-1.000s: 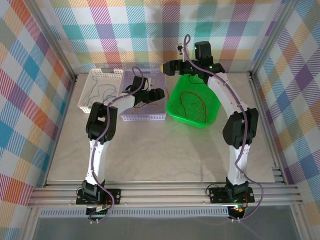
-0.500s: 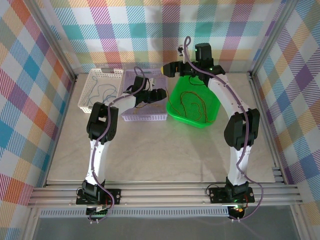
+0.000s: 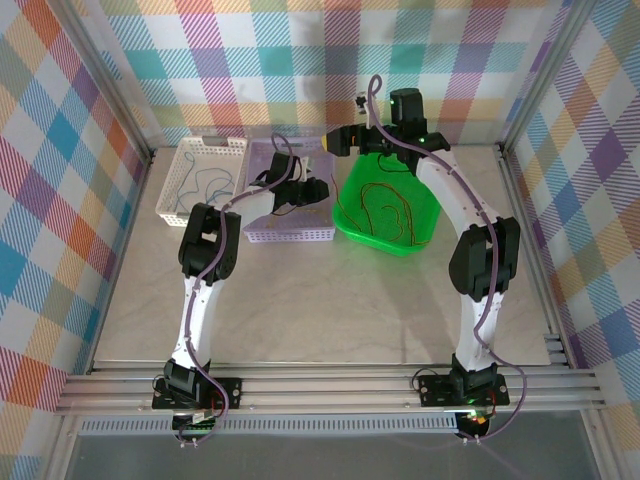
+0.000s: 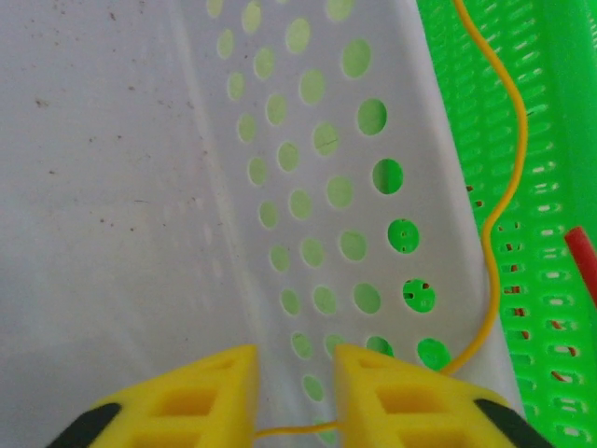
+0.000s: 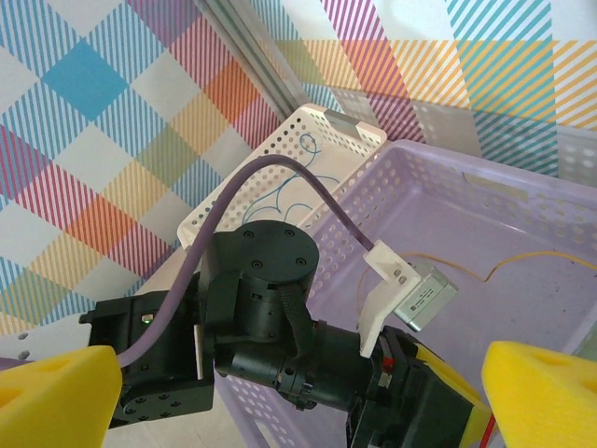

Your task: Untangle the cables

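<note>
My left gripper (image 3: 318,190) hangs over the right end of the purple basket (image 3: 290,235). In the left wrist view its yellow fingers (image 4: 392,392) stand a little apart, and a thin yellow cable (image 4: 511,168) crosses the gap between them (image 4: 294,359), then climbs over the purple basket's holed wall (image 4: 308,187) into the green basket (image 4: 550,140). A red cable (image 4: 583,257) lies there too. Red and orange cables (image 3: 385,210) loop in the green basket (image 3: 420,205). My right gripper (image 3: 333,140) hovers open above the baskets; between its fingertips (image 5: 298,359) I see the left arm below.
A white basket (image 3: 190,165) at the back left holds a thin blue cable (image 3: 205,185). The three baskets stand side by side near the back wall. The right wrist view also has the white basket (image 5: 280,149) and the yellow cable (image 5: 522,257) in the purple basket (image 5: 485,187).
The left gripper has drawn back slightly to the left over the purple basket. The right gripper has shifted a little and stays wide open.
</note>
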